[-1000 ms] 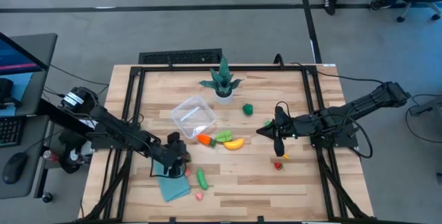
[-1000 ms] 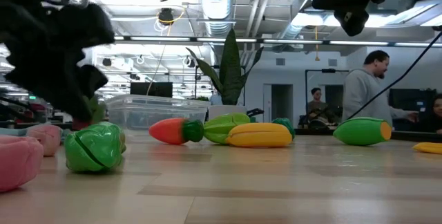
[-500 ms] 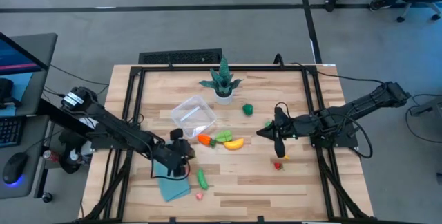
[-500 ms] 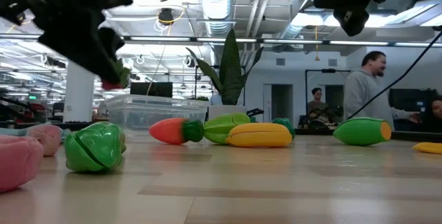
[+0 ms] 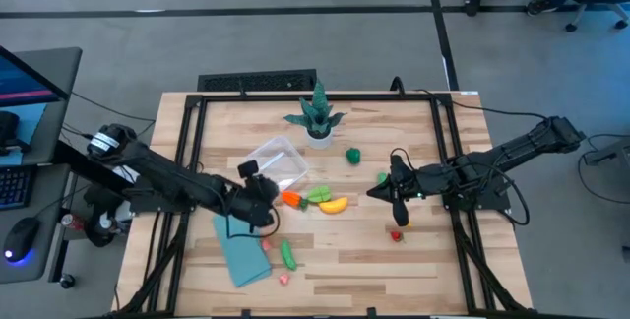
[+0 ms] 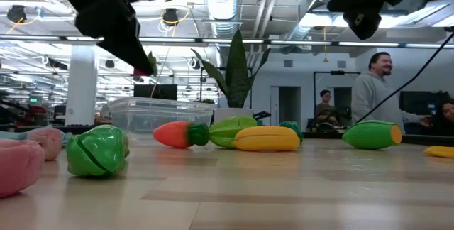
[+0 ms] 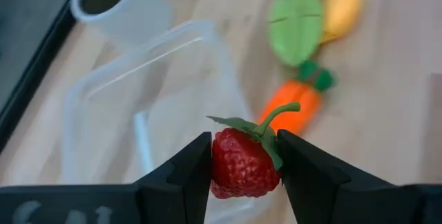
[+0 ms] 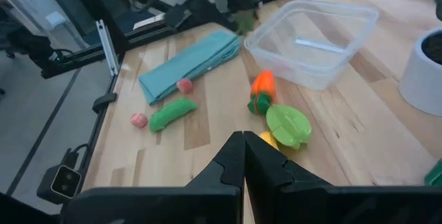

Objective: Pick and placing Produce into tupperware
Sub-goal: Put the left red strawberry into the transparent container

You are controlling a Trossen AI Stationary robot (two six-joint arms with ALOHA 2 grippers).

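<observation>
Left wrist view shows the left gripper [image 7: 243, 165] clamped on a small red toy strawberry with a green stalk [image 7: 242, 160], 1 dark finger pressed to each side of it. Beneath it lies the clear, squarish plastic tupperware container with rounded corners [image 7: 110, 113], and past that an orange toy carrot with a green top [image 7: 286, 110], a flat green leafy toy vegetable [image 7: 297, 27] and a yellow toy banana [image 7: 342, 3].

From the high view, the left gripper [image 5: 258, 193] hangs above the light wooden table [image 5: 394, 260], just beside the near corner of the tupperware [image 5: 276, 161], which sits left of the table's middle. The carrot [image 5: 291, 199], the leafy piece [image 5: 317, 195] and the banana [image 5: 335, 204] lie in a row at the table's middle, touching one another. A folded light-blue cloth [image 5: 242, 256] rests near the front edge, left of centre, with a long green toy vegetable [image 5: 287, 254] just beside it and a small pink piece [image 5: 283, 280] closer to the front edge. A spiky teal plant in a white pot [image 5: 317, 120] stands near the back edge, and a round green piece [image 5: 352, 156] lies near it.

The right gripper [image 5: 396, 193] waits over the table's right half with its fingers pressed together, empty. A small red piece [image 5: 397, 235] lies on the table near it.
</observation>
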